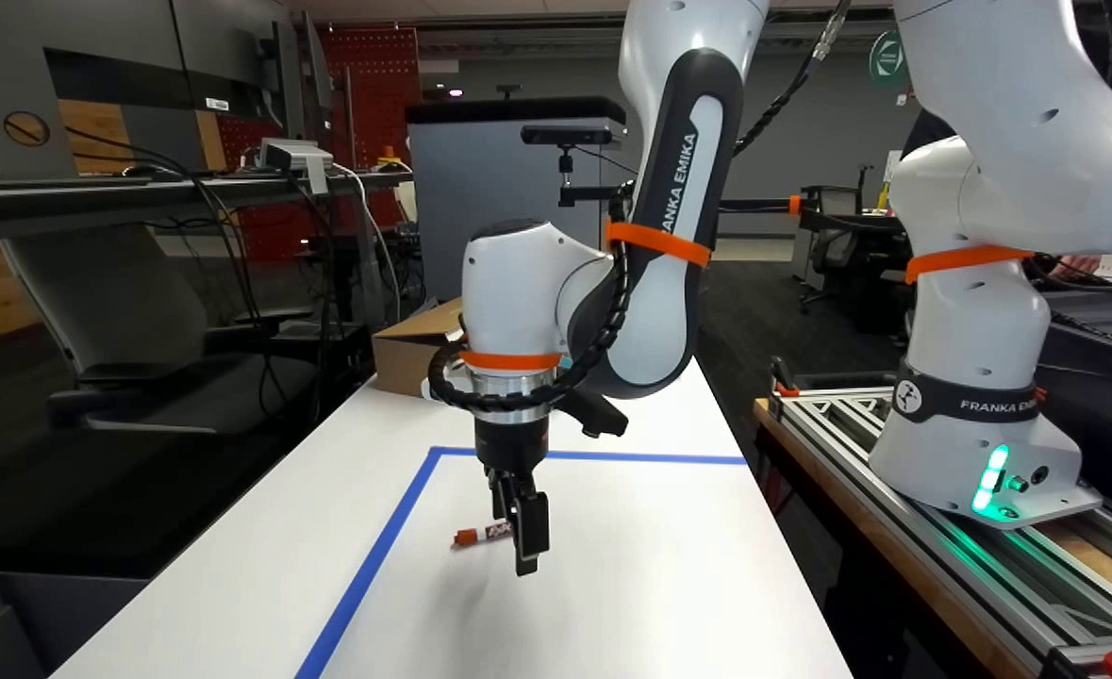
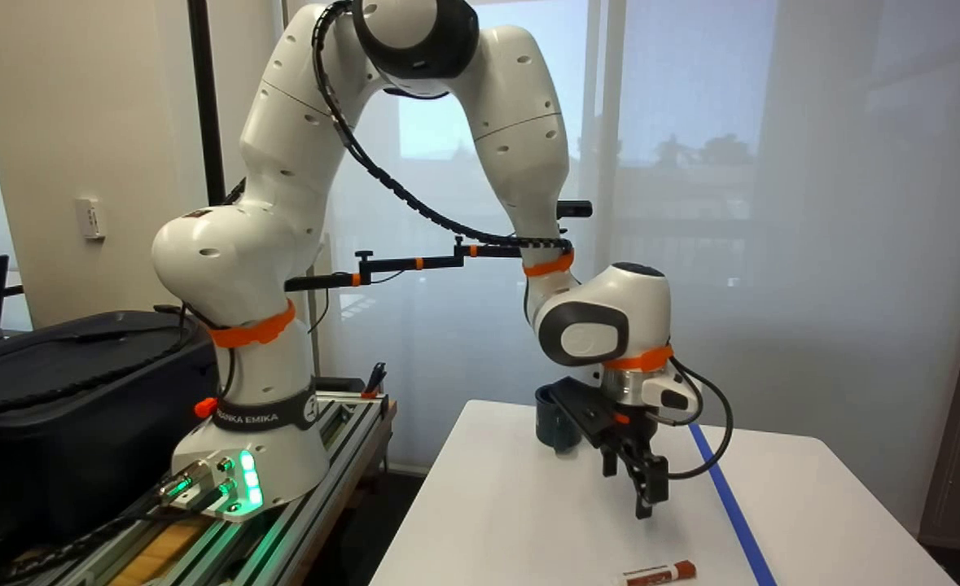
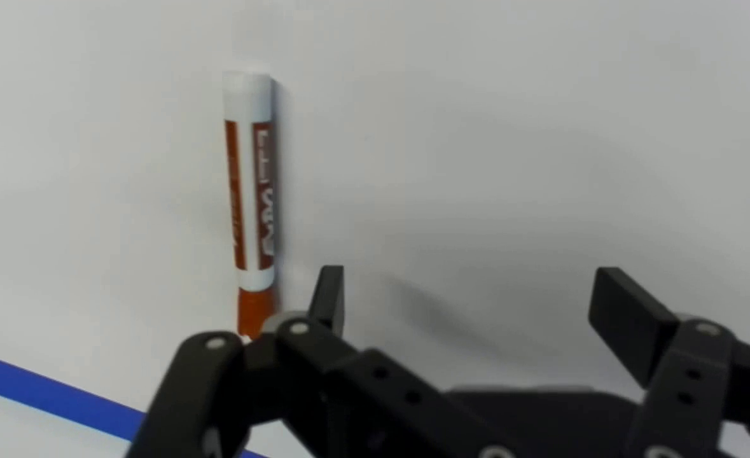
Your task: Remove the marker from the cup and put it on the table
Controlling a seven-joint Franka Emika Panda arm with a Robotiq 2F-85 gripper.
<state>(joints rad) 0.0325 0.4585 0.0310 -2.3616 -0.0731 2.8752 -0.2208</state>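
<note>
The marker is white with a brown-orange label and an orange-brown cap. It lies flat on the white table (image 1: 650, 594), inside the blue tape lines. The marker shows in both exterior views (image 1: 482, 535) (image 2: 657, 573), and at the left in the wrist view (image 3: 250, 191), its cap end partly behind a finger. A dark teal cup (image 2: 555, 427) stands at the table's far end in an exterior view, partly behind the wrist camera. My gripper (image 1: 516, 542) is open and empty above the table, beside the marker; its fingers (image 3: 467, 280) are wide apart in the wrist view.
Blue tape (image 1: 381, 556) runs on the table; it also shows in the wrist view (image 3: 50, 391). A cardboard box (image 1: 400, 363) stands at the table's far left in an exterior view. The robot's base stands on a metal-railed bench (image 1: 952, 538) beside the table.
</note>
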